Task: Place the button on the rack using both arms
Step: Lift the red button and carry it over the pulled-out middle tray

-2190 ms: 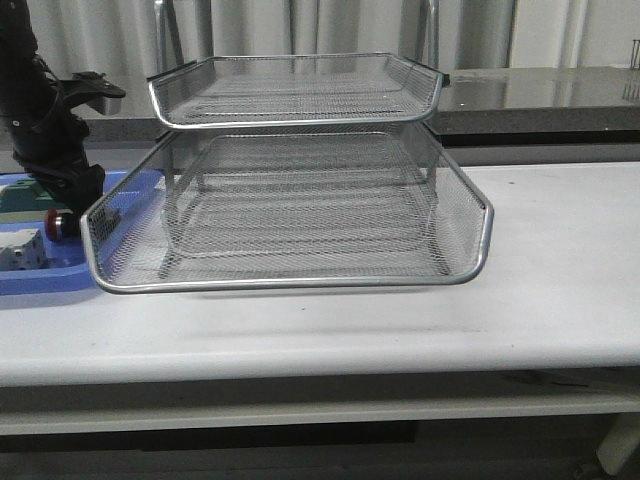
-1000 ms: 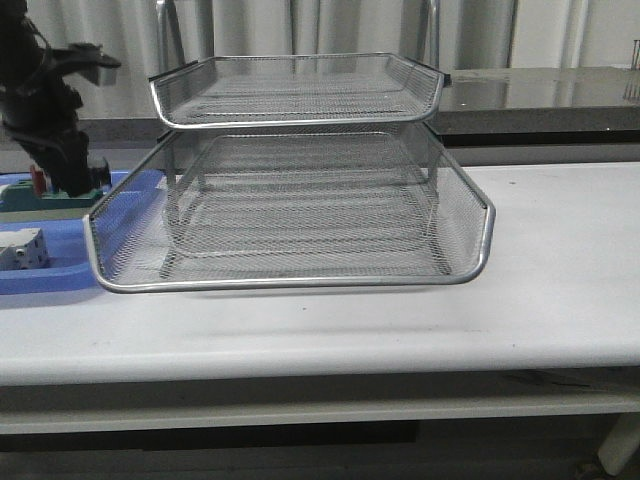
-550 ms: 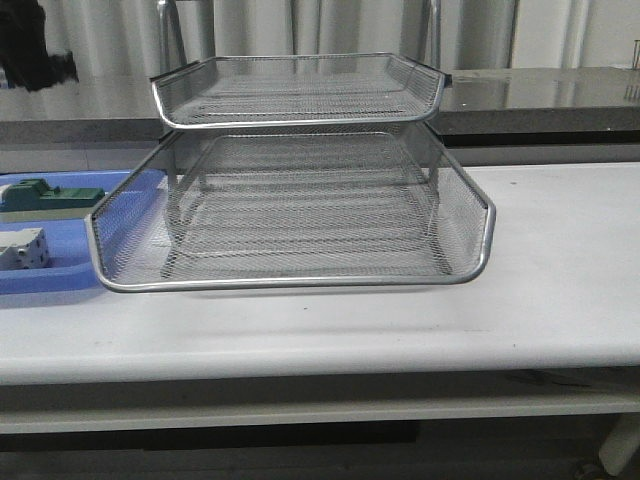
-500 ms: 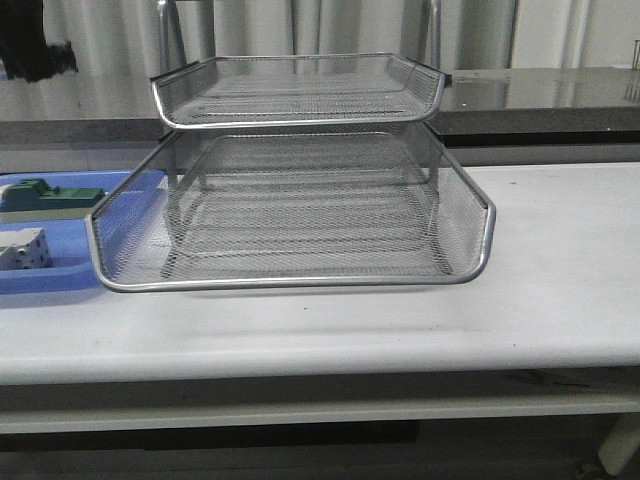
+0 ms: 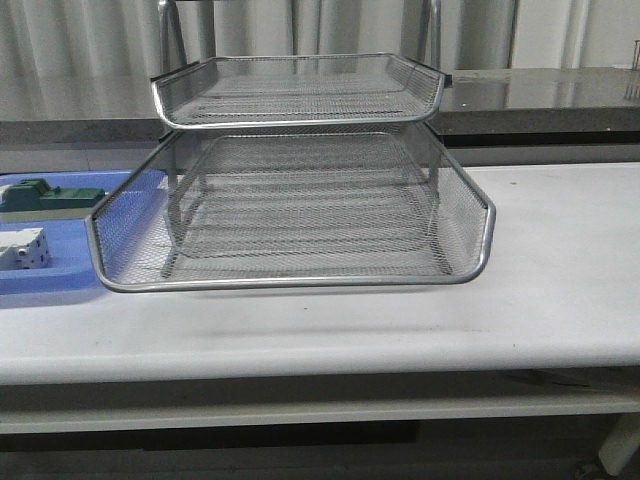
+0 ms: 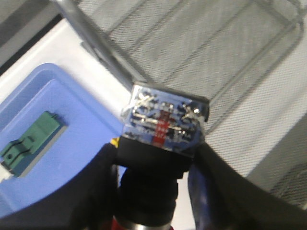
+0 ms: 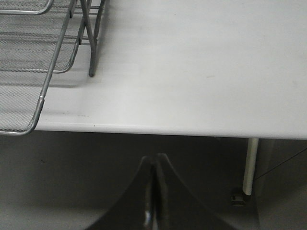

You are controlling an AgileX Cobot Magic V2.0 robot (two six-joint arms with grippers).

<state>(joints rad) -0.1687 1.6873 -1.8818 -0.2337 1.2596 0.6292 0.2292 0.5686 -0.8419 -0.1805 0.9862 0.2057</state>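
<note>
My left gripper point(image 6: 153, 191) is clamped on the button point(image 6: 160, 143), its two dark fingers point(image 6: 96, 187) pressing the black body from either side at the bottom centre of the left wrist frame. The clear contact block with its screws and red strip points away from me toward the middle of the frame, and a sliver of the red cap shows at the very bottom edge. Behind the button, the silver mesh of the rack point(image 6: 201, 52) fills the upper right of that frame, one of its frame bars running diagonally from the top left. The blue tray point(image 6: 62, 120) takes the left side, with the green block point(image 6: 31, 141) lying in it at the left edge. In the front view neither of my arms appears; the rack point(image 5: 290, 200) stands in the centre on the white table point(image 5: 560, 260), the blue tray point(image 5: 60, 275) sits just beside it at the left, holding the green block point(image 5: 45, 195) and a white block point(image 5: 22, 248). My right gripper point(image 7: 152, 191) has its fingers pressed together with nothing between them, at the bottom centre of the right wrist frame, below the table edge point(image 7: 192, 129), with a corner of the rack point(image 7: 43, 43) in the upper left.
</note>
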